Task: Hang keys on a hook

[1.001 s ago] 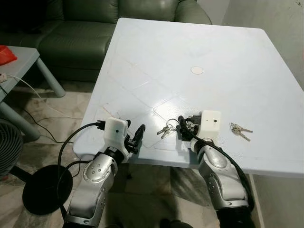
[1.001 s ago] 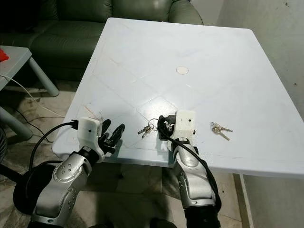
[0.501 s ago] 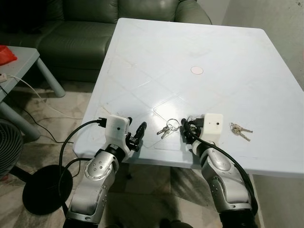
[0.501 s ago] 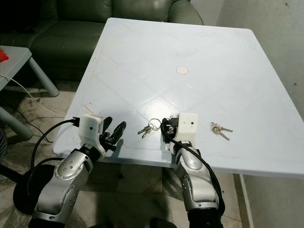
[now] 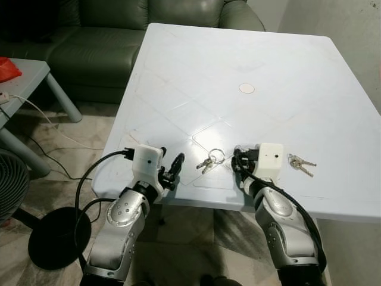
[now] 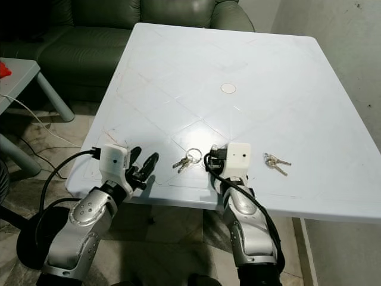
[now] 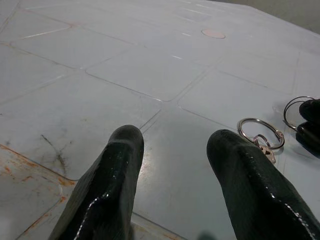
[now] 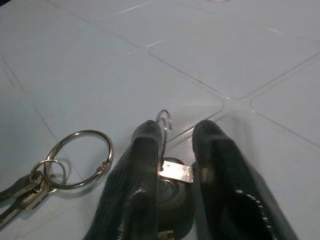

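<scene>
A bunch of keys on a large ring [image 5: 209, 161] lies on the white table [image 5: 238, 53] near its front edge. My right gripper [image 5: 237, 159] sits just right of the ring, apart from it, shut on a small wire hook [image 8: 164, 120] with a metal plate and a dark round base. In the right wrist view the ring [image 8: 80, 159] lies beside the fingers. A second pair of keys [image 5: 300, 164] lies right of that wrist. My left gripper [image 5: 172, 167] rests at the table's front edge, left of the keys, open and empty [image 7: 175, 145].
A round white cap [image 5: 246, 88] marks the table's middle. A green sofa [image 5: 101, 36] stands behind the table. On the left are a grey side table [image 5: 24, 77], a cable and a fan's black base [image 5: 53, 238]. A wall [image 5: 351, 36] runs along the right.
My right gripper has drawn back to the right, off the key ring, which stays where it was. The left gripper has barely shifted.
</scene>
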